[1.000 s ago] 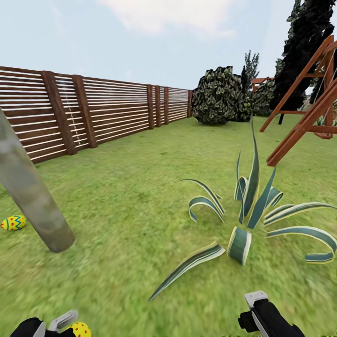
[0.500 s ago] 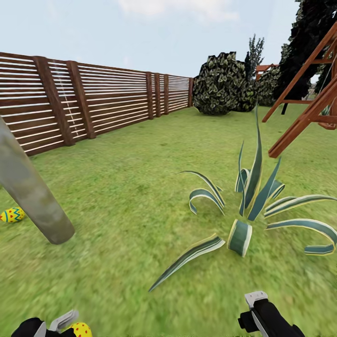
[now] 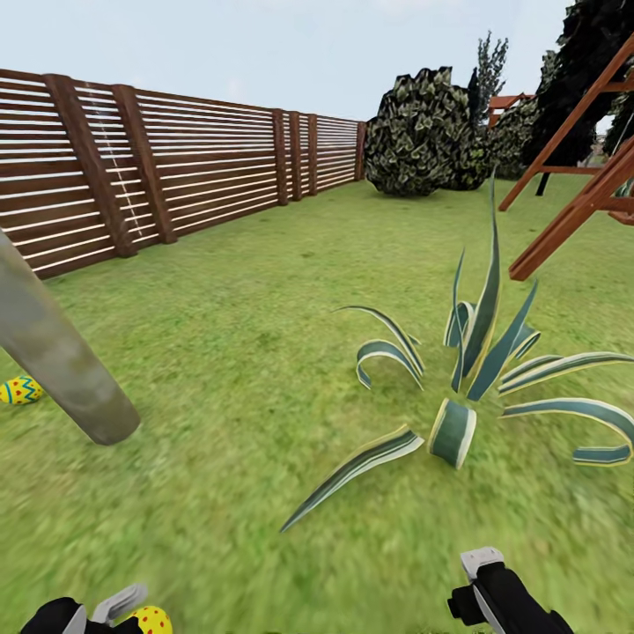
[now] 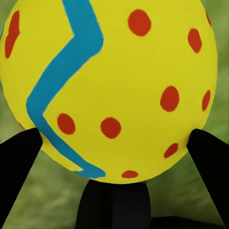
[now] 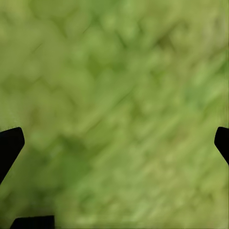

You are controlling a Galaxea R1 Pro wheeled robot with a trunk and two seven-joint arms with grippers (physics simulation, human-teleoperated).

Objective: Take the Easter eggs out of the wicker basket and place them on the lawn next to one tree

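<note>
Left gripper: the black left gripper (image 4: 114, 157) clasps a smooth, glossy yellow Easter egg with round red dots and a blue zigzag band (image 4: 107, 86); a dark finger (image 4: 16, 167) presses each flank of the shell. In the head view this gripper (image 3: 114, 612) sits at the bottom edge, the held egg (image 3: 151, 620) just beside its pale grey fingertip.

Right gripper: the black right gripper with a pale grey tip (image 3: 480, 563) hangs low over the grass; in its wrist view the two dark fingers (image 5: 9, 145) stand far apart at the frame's edges with nothing but blurred turf between them.

Second egg: a small yellow egg with a blue-green zigzag and red marks (image 3: 19, 389) lies on the grass just beside the trunk's foot, on its far-left side.

Tree: a slim, round, pale grey-green mottled trunk (image 3: 53, 357) slants up from the turf at left; its crown is out of frame.

Lawn: flat, mottled green lawn (image 3: 246, 317), soft and fuzzy in texture.

Striped plant: a spiky rosette of long, curling blue-green leaves with cream edges (image 3: 471, 379) grows right of centre, well apart from the trunk.

Fence: a brown wooden fence of horizontal slats with thick posts (image 3: 176, 167) runs along the left.

Bush: a rounded, dark, leafy bush (image 3: 418, 132) stands at the fence's far end.

Swing frame: slanting reddish-brown wooden beams (image 3: 581, 176) rise at right.
</note>
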